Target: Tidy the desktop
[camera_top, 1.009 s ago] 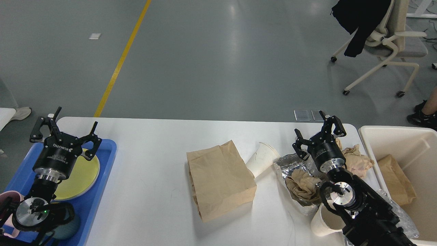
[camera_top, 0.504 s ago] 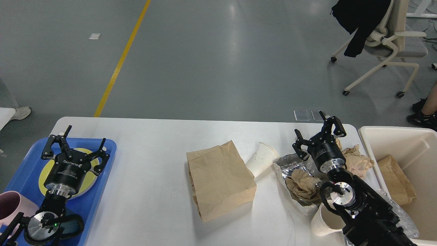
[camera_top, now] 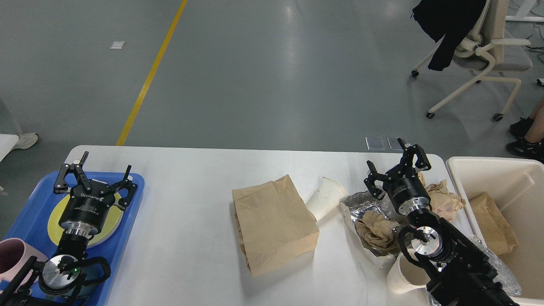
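Our desktop [camera_top: 191,204] is the wide white surface that fills the lower half of the view, running left to right in front of us. The rubbish still on it lies in the middle and to the right. A brown paper bag [camera_top: 274,223] sits near the centre, its long axis running from the near edge toward the far edge, slightly tilted. Just to its right a white paper cup [camera_top: 325,198] lies on its side, and beyond that is a crumpled foil tray [camera_top: 365,204] with a wad of brown paper [camera_top: 376,229] in it.

Our right pincer [camera_top: 398,172] hovers above the far right part of the surface, with the foil tray and the cup just to its left and the cream bin [camera_top: 480,165] to its right. Its fingers stand apart and hold nothing. That arm is plainly the nearer one to the clutter, so we judge the next pick falls to it: a short move left and down to the cup or the tray.

Our left pincer [camera_top: 95,182] hangs over the blue tray [camera_top: 127,221] at the far left, above a yellow plate [camera_top: 106,223], spread wide and empty, well apart from the bag.
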Available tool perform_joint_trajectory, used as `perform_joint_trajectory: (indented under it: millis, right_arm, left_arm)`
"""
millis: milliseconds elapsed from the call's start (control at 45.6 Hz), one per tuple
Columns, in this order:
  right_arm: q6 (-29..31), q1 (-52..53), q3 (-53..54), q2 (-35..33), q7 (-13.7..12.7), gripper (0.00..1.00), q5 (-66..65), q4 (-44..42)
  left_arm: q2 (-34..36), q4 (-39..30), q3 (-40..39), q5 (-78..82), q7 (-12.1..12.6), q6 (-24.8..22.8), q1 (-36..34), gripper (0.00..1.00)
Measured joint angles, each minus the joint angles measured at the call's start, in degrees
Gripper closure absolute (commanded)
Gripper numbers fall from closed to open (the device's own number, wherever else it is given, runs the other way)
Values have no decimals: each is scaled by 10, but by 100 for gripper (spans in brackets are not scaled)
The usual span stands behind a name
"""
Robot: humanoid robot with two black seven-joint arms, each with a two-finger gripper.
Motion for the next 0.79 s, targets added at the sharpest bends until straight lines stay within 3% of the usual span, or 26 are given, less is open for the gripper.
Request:
perform_joint_trajectory:
  millis: [307,526,789]
  right_arm:
    - [0,0,0,0,0,0,0,0]
    - [0,0,0,0,0,0,0,-1]
    - [0,0,0,0,0,0,0,-1]
  left_arm:
    - [-10,13,6,6,-9,-55,-25,4]
    - [-19,43,7,3,-51,-74,-16,3]
    - [-17,46,12,3,-32,-69,-16,3]
